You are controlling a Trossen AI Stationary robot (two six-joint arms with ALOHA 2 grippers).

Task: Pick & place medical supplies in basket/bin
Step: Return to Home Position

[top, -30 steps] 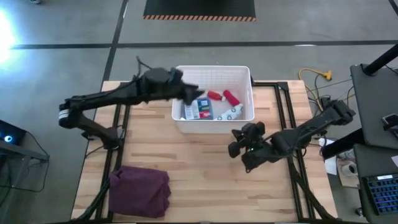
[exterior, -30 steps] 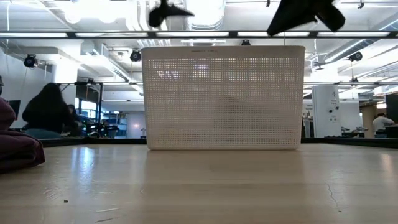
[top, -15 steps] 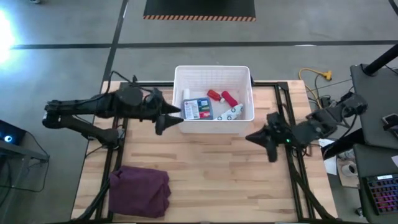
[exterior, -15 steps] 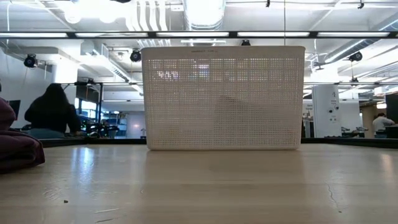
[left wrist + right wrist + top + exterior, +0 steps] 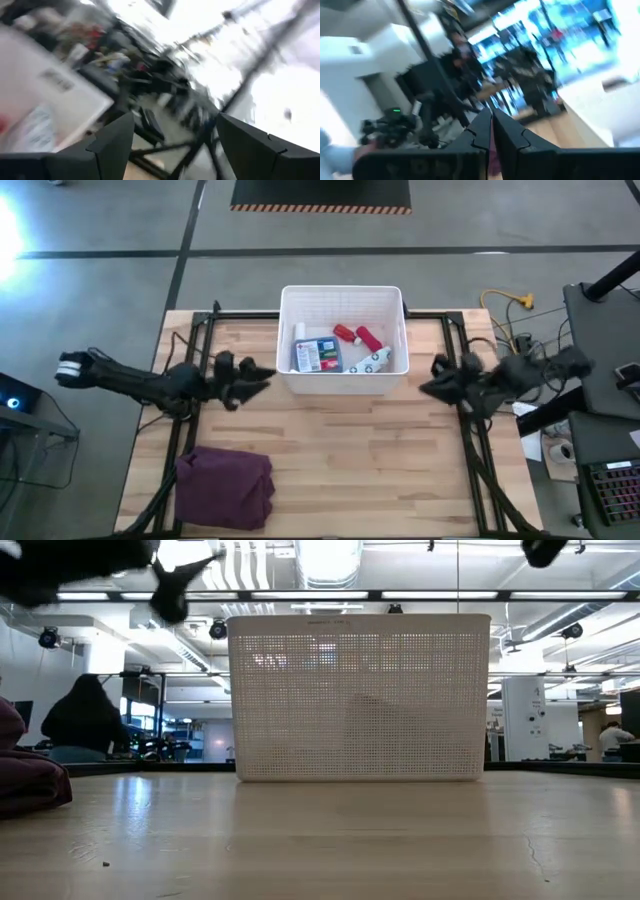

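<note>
The white bin [image 5: 343, 289] stands between the two grippers, just ahead of each set of fingertips, toward the far edge of the table [image 5: 340, 450]. The supplies lie inside it: the blue first-aid box [image 5: 320, 356] on the side nearer the left gripper [image 5: 256, 375], the small red bottle [image 5: 345, 333] and pink-red tube [image 5: 371, 337] deeper in, and a white item [image 5: 371, 362] on the side nearer the right gripper [image 5: 433, 387]. No supply shows on the bare boards, so the sorting looks finished and the step in hand appears to be the arms' return to rest. The left gripper is released, its fingers spread wide and empty in its wrist view; the right gripper is clenched on nothing, its fingers pressed together. To do this well, each arm should draw back along its own side and stay clear of the bin's rim. The left arm should also keep off the maroon cloth [image 5: 225, 485], which lies well apart from its gripper toward the table's near edge. The first-aid box carries a pale label with red marking, but no writing or brand can be read. In the low view, a person [image 5: 84, 720] sits in the room beyond the table.
</note>
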